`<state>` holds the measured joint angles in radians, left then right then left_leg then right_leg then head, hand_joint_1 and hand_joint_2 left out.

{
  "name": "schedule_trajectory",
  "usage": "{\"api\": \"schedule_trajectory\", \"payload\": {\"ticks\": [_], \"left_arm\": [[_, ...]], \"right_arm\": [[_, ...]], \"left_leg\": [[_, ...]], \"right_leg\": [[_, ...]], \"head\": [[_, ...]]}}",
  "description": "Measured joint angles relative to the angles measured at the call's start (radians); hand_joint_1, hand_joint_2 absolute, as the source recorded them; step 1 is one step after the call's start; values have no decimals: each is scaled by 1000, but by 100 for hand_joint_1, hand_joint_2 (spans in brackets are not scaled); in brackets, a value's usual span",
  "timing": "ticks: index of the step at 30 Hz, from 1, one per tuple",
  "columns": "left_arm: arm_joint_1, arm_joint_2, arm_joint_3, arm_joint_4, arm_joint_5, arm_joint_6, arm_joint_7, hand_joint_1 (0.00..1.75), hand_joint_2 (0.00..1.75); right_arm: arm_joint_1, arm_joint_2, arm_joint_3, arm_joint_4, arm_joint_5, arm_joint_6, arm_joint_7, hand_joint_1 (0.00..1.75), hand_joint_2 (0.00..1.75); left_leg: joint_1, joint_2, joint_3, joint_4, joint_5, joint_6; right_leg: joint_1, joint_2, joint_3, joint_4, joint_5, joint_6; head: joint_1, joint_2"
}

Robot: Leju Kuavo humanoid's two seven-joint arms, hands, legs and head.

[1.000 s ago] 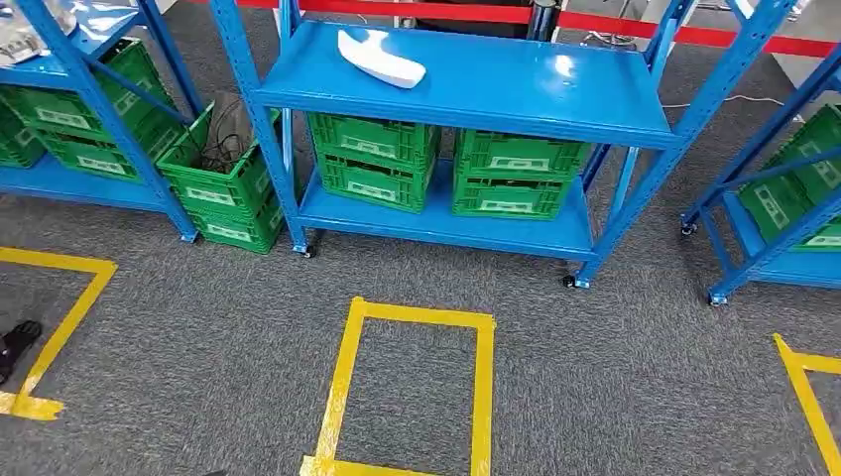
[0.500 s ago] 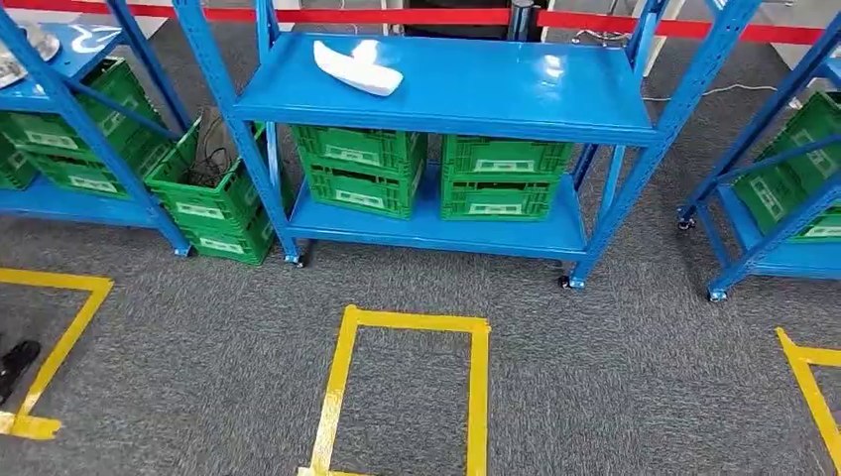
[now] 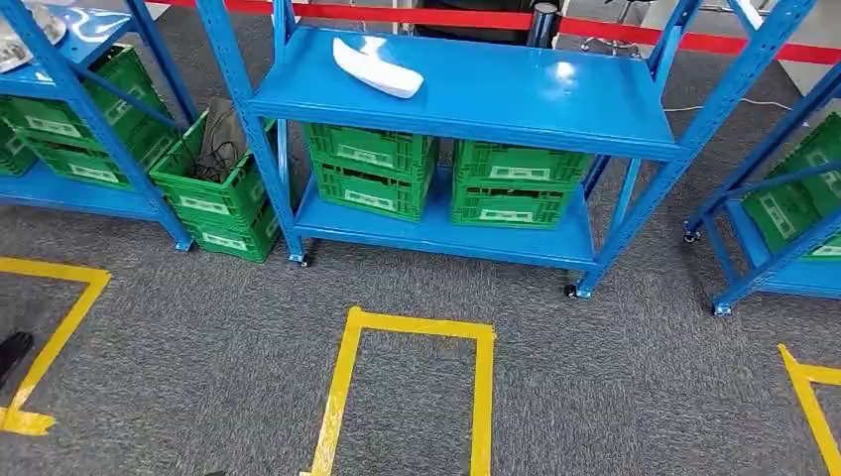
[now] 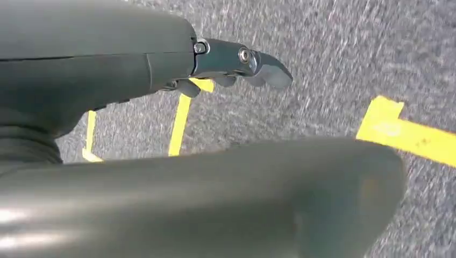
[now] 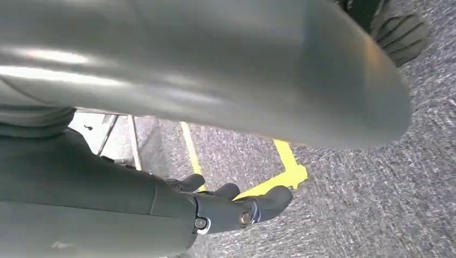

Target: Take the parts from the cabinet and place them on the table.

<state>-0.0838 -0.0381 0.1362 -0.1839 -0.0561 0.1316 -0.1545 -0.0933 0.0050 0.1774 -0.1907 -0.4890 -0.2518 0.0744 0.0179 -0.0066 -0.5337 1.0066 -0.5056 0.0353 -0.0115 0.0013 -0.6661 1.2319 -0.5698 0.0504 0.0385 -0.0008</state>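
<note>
A white curved part (image 3: 377,67) lies on the top shelf of the blue cabinet (image 3: 516,94) straight ahead in the head view, towards its left end. A silvery part (image 3: 20,35) sits on the rack at far left. My left hand (image 4: 161,70) hangs over grey carpet, its dark fingers (image 4: 242,60) straight and apart from the thumb, holding nothing. My right hand (image 5: 161,209) hangs the same way, fingers (image 5: 247,207) loosely extended over the carpet, with nothing in it.
Green crates (image 3: 372,169) fill the cabinet's lower shelf, and a crate with cables (image 3: 213,188) stands on the floor to its left. Another blue rack (image 3: 783,198) stands at right. A yellow tape square (image 3: 342,387) marks the carpet before the cabinet. Red barrier tape (image 3: 446,17) runs behind.
The whole head picture swayed left and down, then back right: the camera moved, not the shelves. The white part stays on the shelf.
</note>
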Motion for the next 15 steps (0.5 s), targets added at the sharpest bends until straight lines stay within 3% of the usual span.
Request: {"api": "schedule_trajectory", "payload": {"ticks": [2,3,4,5,7,9,10,11,13,14,15], "left_arm": [[-1,0,0,0,0,0,0,0,0],[-1,-1,0,0,0,-1,0,0,0],[-2,-3,0,0,0,-3,-1,0,0],[-3,-2,0,0,0,-3,-2,0,0],[-2,-3,0,0,-1,-6,-4,0,0],[-3,-3,0,-2,-2,-7,-8,0,0],[-3,-2,0,-2,-2,-7,-11,0,0],[-3,-3,0,-2,-3,-7,-13,0,0],[-4,-3,-1,-2,-3,-9,-15,0,0],[-3,-3,-1,-2,-3,-9,-15,0,0],[0,-2,-1,-2,-3,-9,-15,0,0]], "right_arm": [[1,-1,0,0,0,1,0,0,0],[2,-2,0,0,0,3,0,0,0],[1,-2,0,0,-2,7,0,0,0],[-2,-2,0,0,-2,10,-1,0,0],[-2,-2,0,0,-5,19,-1,0,0],[-3,-2,0,0,-6,29,-3,0,0],[-2,-2,0,0,-6,31,-3,0,0],[-1,-1,0,0,-8,34,-5,0,0],[-1,1,0,0,-11,37,-5,0,0],[-1,2,0,0,-11,37,-5,0,0],[-1,3,1,0,-11,38,-6,0,0]], "left_leg": [[-1,-2,13,0,-8,-5],[0,-2,16,-1,-11,-9],[-4,-1,1,-4,-13,-14],[-2,-1,7,-3,-18,-21],[2,0,7,-7,-16,-30],[1,1,29,-17,-18,-40],[2,2,24,-5,-28,-42],[1,2,11,24,-47,-42],[3,3,-90,204,-119,-46],[2,2,-134,276,-137,-48],[2,2,-160,307,-134,-48]], "right_leg": [[2,0,68,-165,93,-11],[4,1,88,-217,97,-18],[11,-1,88,-216,91,-21],[12,2,104,-222,90,-27],[17,2,104,-219,89,-35],[12,1,117,-237,96,-49],[8,-1,130,-251,100,-53],[7,-1,135,-256,100,-57],[8,-2,135,-257,97,-63],[10,-1,136,-256,94,-66],[11,0,137,-256,92,-66]], "head": [[6,0],[11,0],[9,0],[10,0],[6,0],[8,0],[6,0],[0,0],[-21,0],[-23,0],[-28,0]]}}
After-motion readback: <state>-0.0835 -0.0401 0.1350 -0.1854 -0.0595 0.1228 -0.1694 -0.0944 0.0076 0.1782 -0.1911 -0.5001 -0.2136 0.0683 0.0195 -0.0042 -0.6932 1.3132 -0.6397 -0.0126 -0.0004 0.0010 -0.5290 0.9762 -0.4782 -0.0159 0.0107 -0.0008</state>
